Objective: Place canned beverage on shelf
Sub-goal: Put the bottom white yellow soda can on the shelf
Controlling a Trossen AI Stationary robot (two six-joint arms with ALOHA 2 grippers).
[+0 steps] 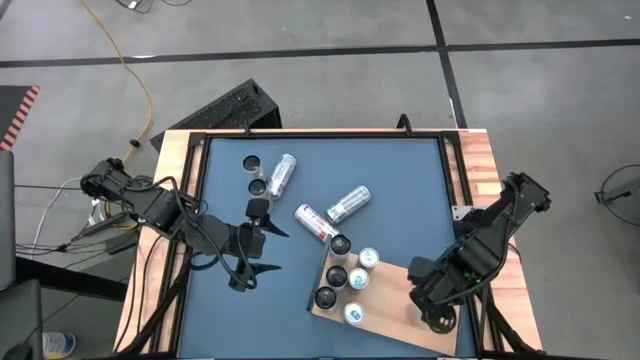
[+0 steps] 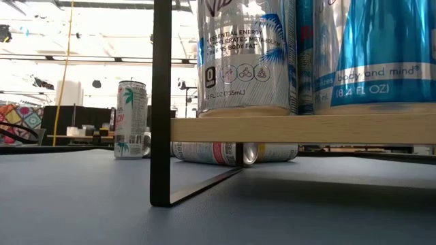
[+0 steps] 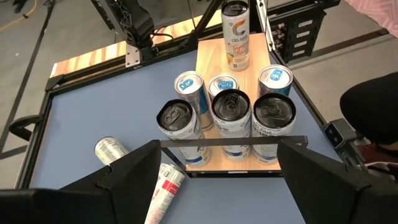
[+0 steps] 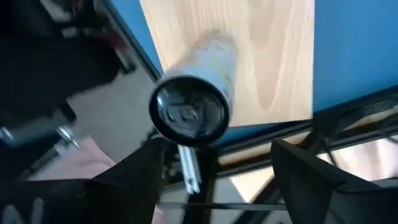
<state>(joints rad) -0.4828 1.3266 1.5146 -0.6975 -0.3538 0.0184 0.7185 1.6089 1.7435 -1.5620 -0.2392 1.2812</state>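
The shelf (image 1: 385,300) is a light-brown board on a black leg (image 2: 161,102), near the table's front right. Several cans (image 3: 231,112) stand on its left half. One more can (image 3: 236,34) stands alone at its right end, and its dark top (image 4: 189,111) shows in the right wrist view. My right gripper (image 4: 216,149) hovers open above that end, beside this can, with nothing between its fingers. My left gripper (image 1: 272,248) stays open over the table's left half, facing the shelf, and it is empty.
On the blue-grey tabletop behind the shelf lie three cans (image 1: 347,204), (image 1: 315,222), (image 1: 283,175). Two more stand at the far left (image 1: 252,163), (image 1: 258,186). A black frame rims the table (image 1: 320,133). The near left of the tabletop (image 1: 260,320) is bare.
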